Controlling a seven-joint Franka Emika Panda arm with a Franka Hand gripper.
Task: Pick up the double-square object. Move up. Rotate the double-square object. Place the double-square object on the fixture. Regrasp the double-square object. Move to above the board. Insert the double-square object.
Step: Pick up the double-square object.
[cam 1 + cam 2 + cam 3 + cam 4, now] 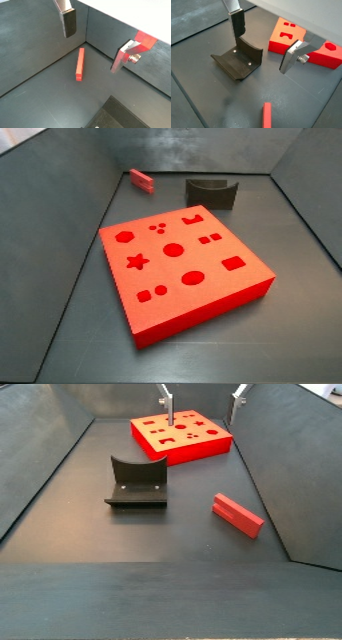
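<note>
The double-square object [80, 64] is a thin pinkish-red block resting on its long narrow edge on the dark floor near a wall, also seen in both side views [142, 179] [238, 515]; only its end [267, 116] shows in a wrist view. The dark fixture [238, 62] [211, 191] [136, 482] stands apart from it. The big red board [181, 268] [181, 436] [304, 42] with shaped holes lies on the floor. My gripper [97, 42] [264, 42] [202, 398] hangs open high above the floor, with nothing between its fingers [69, 22].
Dark grey walls [120, 35] [287, 454] enclose the floor on all sides, and the double-square object lies close to one of them. The board's corner sits near the fixture.
</note>
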